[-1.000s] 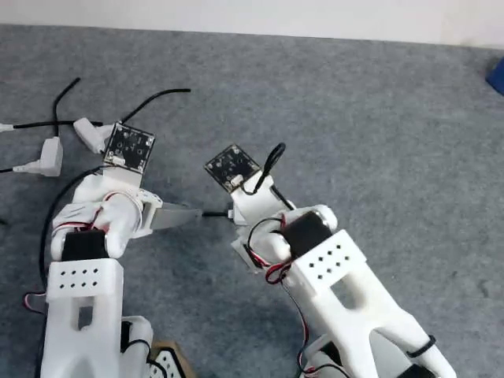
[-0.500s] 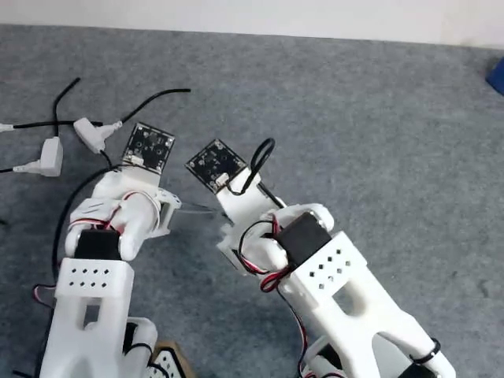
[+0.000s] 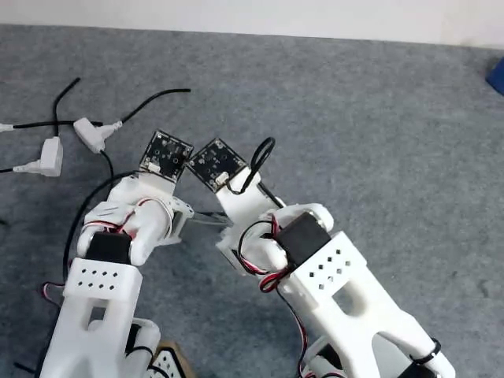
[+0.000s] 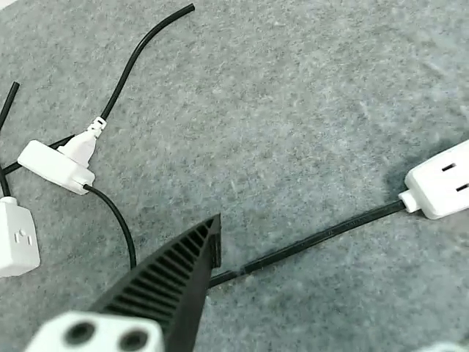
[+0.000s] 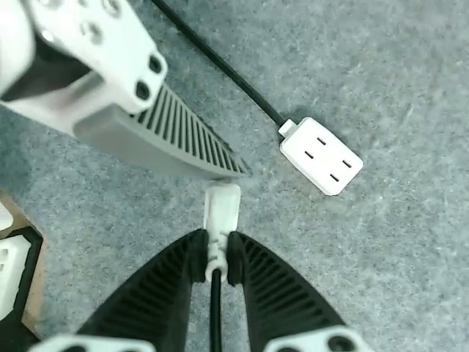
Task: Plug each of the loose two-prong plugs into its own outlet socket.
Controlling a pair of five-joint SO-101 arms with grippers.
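Note:
My right gripper [image 5: 216, 246] is shut on a small white plug [image 5: 221, 205], its black cord running back between the fingers. The plug's front end meets the tip of my left gripper's ribbed finger [image 5: 176, 136], whose gripping face is bare. A white outlet socket [image 5: 321, 155] on a black cord lies on the carpet just beside them; the same outlet socket [image 4: 440, 189] is seen past my left finger [image 4: 176, 279]. In the high view both grippers meet near the left gripper [image 3: 206, 218]. Two more white plugs [image 3: 88, 132] [image 3: 49, 156] lie far left.
Grey carpet covers the table [image 3: 378, 118]. Black cords [image 3: 150, 101] curl around the far-left plugs. One of those plugs [image 4: 55, 165] and a white block [image 4: 15, 238] lie beyond my left finger. A blue object [image 3: 498, 75] sits at the right edge.
My left arm has swung right until its gripper meets the right gripper. The right arm shifted slightly left with the plug, then held still.

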